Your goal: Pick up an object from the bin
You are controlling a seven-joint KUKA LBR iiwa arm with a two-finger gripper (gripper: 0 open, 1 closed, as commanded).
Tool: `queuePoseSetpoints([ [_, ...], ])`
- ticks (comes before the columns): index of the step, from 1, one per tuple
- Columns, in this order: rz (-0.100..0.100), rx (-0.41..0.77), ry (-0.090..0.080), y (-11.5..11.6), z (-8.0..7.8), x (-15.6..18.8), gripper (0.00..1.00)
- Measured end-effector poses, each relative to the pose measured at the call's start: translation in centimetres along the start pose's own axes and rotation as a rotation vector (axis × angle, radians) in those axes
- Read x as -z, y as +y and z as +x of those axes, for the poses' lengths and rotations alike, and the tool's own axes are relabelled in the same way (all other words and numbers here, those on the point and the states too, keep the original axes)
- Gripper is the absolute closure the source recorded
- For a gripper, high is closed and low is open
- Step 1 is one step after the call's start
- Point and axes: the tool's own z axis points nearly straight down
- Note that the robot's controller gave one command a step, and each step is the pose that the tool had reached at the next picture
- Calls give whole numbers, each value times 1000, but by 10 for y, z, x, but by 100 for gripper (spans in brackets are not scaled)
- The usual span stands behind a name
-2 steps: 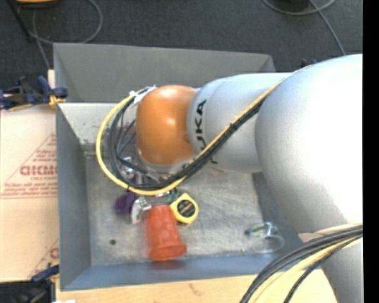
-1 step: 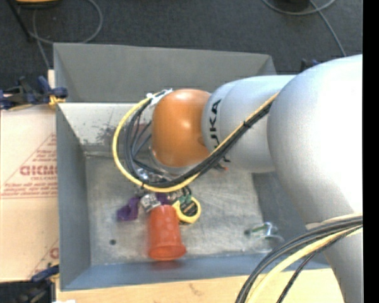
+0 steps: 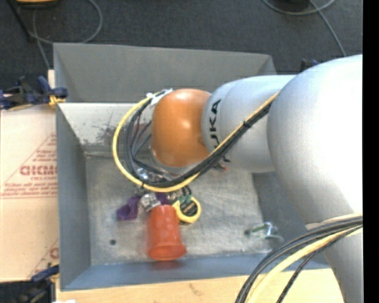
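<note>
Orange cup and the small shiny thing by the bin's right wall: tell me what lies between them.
Nothing. In the camera view, only bare grey bin floor runs from the orange cup to the small shiny thing.

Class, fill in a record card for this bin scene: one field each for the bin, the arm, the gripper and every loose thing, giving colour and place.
bin: grey metal, seen from above
arm: white, in from the right, orange cover over the bin's middle
gripper: low, under the cover, among the loose things
cup: orange-red, by the front wall, narrow end toward the gripper
purple piece: left of the gripper
yellow ring: right of the gripper, beside the cup
shiny thing: small, front right, apart from the rest
</note>
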Motion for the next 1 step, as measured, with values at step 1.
queuePoseSetpoints([
  [1,5,49,-8,3,6,138,100],
])
